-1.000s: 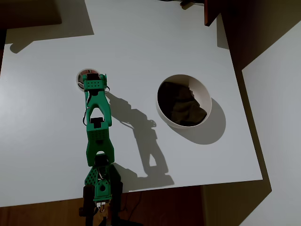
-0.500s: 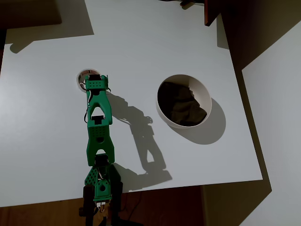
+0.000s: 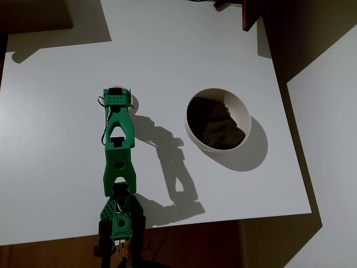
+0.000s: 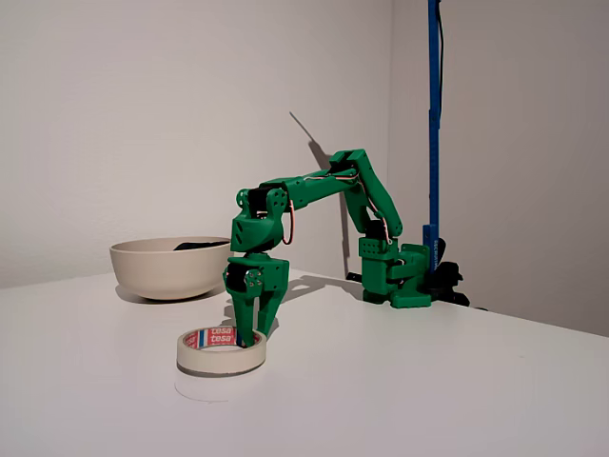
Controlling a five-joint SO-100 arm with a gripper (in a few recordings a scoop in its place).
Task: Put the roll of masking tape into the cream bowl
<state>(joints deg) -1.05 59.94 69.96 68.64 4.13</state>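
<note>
A: Nearest in the fixed view: roll of masking tape (image 4: 221, 350), lying flat on the white table (image 4: 400, 390), reddish print legible on the inner core.

B: Directly above the roll: green gripper (image 4: 253, 335), pointing straight down, tips at the roll's far rim, apparently one finger inside the hole and one outside. Jaws closed or still apart? Closed on the roll's wall.

A: From overhead, roll hidden beneath the gripper (image 3: 116, 92); a sliver of pale rim perhaps visible beside it.

B: Beyond the roll: cream bowl (image 4: 171, 266), well apart from it, dark inside; in the overhead view (image 3: 218, 119), off to the roll's right.

A: Farthest from the roll: arm base and a blue pole (image 4: 433, 124).

B: Likely hazards: a thin pinch on one wall only, so a tilt or slip on lifting; a drop short of the bowl during the carry; a knock against the thin bowl wall if carried too low.
</note>
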